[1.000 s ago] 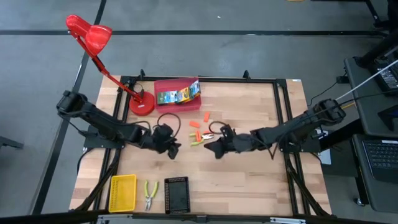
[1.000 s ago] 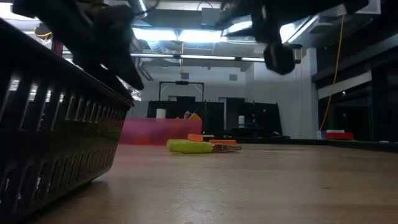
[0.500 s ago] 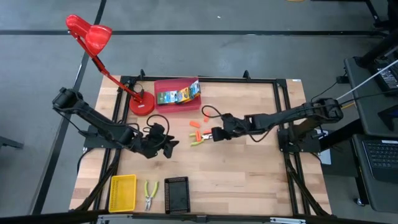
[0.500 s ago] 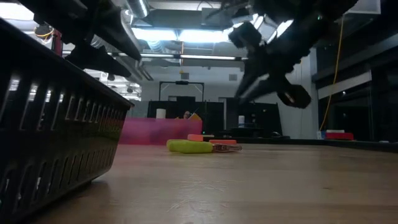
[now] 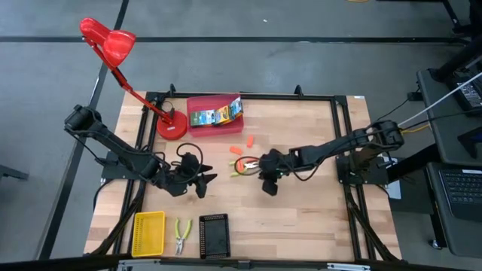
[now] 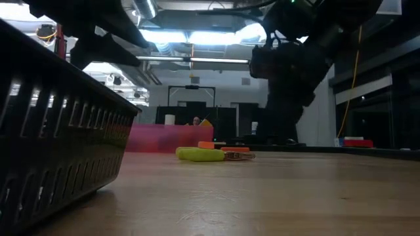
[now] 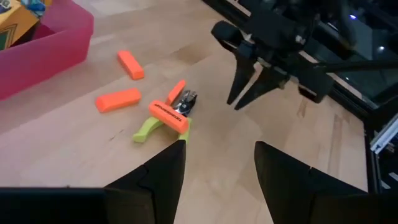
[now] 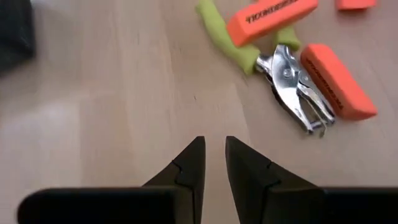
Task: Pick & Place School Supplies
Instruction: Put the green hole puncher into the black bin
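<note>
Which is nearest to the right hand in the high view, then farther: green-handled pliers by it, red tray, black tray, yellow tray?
From the right hand:
1. Green-handled pliers, just beside it.
2. Black tray, front edge.
3. Red tray, far edge.
4. Yellow tray, front left corner.

1. I see a translucent red tray (image 5: 215, 120) holding green-and-yellow printed boxes (image 5: 215, 115).
2. Just beside that tray, the lamp (image 5: 120, 53) is plain red.
3. Near the tray lie orange pieces (image 7: 118, 99) and pliers (image 8: 292, 78) with yellow-green handles and silver jaws.
4. Far from it, I see a yellow tray (image 5: 148, 232) and a black tray (image 5: 214, 236).
</note>
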`<state>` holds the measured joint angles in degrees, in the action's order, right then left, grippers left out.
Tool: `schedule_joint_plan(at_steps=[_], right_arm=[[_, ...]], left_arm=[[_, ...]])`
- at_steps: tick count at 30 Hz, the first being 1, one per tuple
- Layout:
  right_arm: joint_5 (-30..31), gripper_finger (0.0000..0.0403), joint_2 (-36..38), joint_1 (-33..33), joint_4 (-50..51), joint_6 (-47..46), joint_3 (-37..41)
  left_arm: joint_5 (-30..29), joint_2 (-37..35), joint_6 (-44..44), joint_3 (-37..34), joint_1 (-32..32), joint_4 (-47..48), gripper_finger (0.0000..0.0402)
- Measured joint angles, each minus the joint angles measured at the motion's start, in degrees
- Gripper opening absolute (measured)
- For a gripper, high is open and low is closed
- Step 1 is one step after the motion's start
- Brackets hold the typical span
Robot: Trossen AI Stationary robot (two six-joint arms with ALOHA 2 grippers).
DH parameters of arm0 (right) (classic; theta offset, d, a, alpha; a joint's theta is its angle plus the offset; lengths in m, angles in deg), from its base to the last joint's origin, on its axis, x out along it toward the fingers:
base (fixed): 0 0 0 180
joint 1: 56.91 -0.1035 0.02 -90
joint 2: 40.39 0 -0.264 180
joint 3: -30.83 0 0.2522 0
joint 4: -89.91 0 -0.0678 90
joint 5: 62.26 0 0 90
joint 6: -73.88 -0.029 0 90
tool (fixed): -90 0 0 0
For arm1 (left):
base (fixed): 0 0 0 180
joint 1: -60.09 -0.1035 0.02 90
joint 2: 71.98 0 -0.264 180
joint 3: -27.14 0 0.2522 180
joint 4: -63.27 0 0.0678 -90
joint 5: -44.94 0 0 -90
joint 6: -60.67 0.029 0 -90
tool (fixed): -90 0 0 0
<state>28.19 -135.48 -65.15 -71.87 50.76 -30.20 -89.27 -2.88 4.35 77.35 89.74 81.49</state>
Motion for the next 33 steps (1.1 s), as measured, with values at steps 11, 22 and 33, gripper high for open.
schedule_joint_plan(at_steps=[11, 22, 33], right_arm=[[0.2, 0.0069, -5.2, 1.1, -4.4, 8.6, 0.0], [8.8, 0.0155, -5.5, 1.3, -7.0, 5.6, 0.0], [10.7, 0.0201, -5.5, 3.7, -6.5, 5.6, 0.0]], left_arm=[[-2.2, 0.0, 0.0, 0.0, 0.4, -0.1, 0.0188], [-1.3, 0.0, -0.7, 0.0, 1.1, -0.5, 0.0188], [-0.9, 0.0, -0.9, 0.0, 1.1, -0.4, 0.0185]])
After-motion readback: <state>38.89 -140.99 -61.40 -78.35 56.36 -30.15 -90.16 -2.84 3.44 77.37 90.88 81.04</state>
